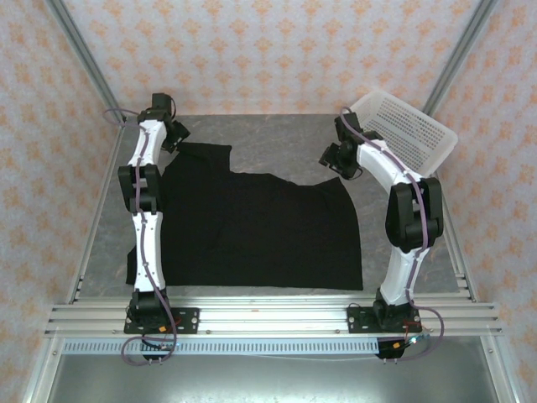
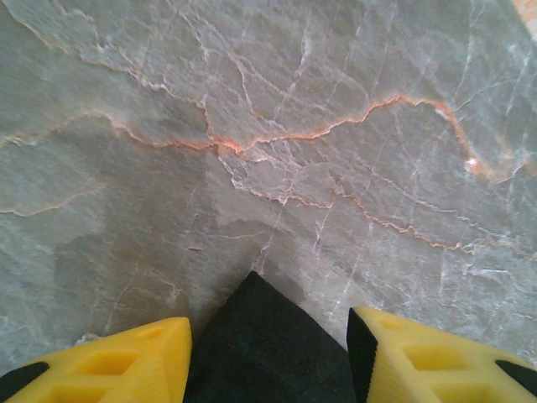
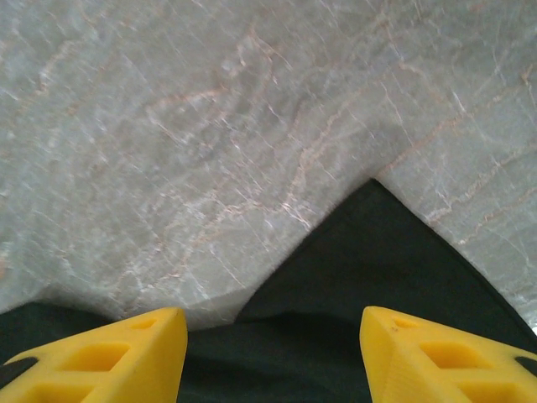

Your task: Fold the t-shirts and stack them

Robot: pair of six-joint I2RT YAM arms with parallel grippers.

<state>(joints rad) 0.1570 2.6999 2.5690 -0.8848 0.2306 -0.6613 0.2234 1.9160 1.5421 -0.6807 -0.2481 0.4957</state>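
arms (image 1: 143, 193) stretch forward; left gripper (image 2: 268, 326) and right gripper (image 3: 273, 317) hover, fingers (image 2: 126, 361) spread apart, over far corners of the black t-shirt (image 1: 252, 231).

1. Large black cloth t-shirt (image 1: 260, 231): soft and matt, with a fine grainy weave seen close up.
2. Grey marble-patterned tabletop (image 2: 252, 126): smooth and hard-looking, with a faint sheen.
3. White perforated basket (image 1: 411, 126): plastic, slightly glossy.
4. Yellow fingers (image 2: 126, 361) of the left gripper (image 2: 268, 332): moulded plastic, matt, faintly rough.
5. Silver rails (image 1: 277, 315): bare ribbed metal.
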